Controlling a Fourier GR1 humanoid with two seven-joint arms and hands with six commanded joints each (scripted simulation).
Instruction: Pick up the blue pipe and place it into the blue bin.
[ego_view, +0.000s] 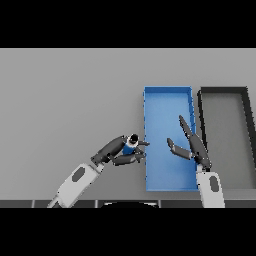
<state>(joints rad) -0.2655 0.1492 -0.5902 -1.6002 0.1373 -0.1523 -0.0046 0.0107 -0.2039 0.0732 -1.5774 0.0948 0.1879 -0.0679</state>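
Head view: left robot hand (120, 150) is curling its fingers and thumb around the short blue pipe with a dark end cap (131, 145), holding it just beside the left wall of the shallow blue rectangular bin (146, 150), fingertips reaching the wall. Can't tell whether the pipe is lifted or touching the grey counter (70, 100).

Right robot hand (192, 145) is hovering over the right half of the blue bin, fingers straight and thumb spread, holding nothing.

Progress, as I'm judging it: grasp looks done, pipe is not yet inside the bin. What's left is carrying it over the left wall and releasing.

Clearance: the wall is directly in the path, so the pipe is probably needing some lift before moving across. Left half of the bin floor is looking free; the right hand is taking up the right half, so the drop should be going left of centre. A dark grey bin (245, 140) is sitting just beside the blue one on the far side, well away from the pipe. Counter to the left of the left arm is showing plenty of room.
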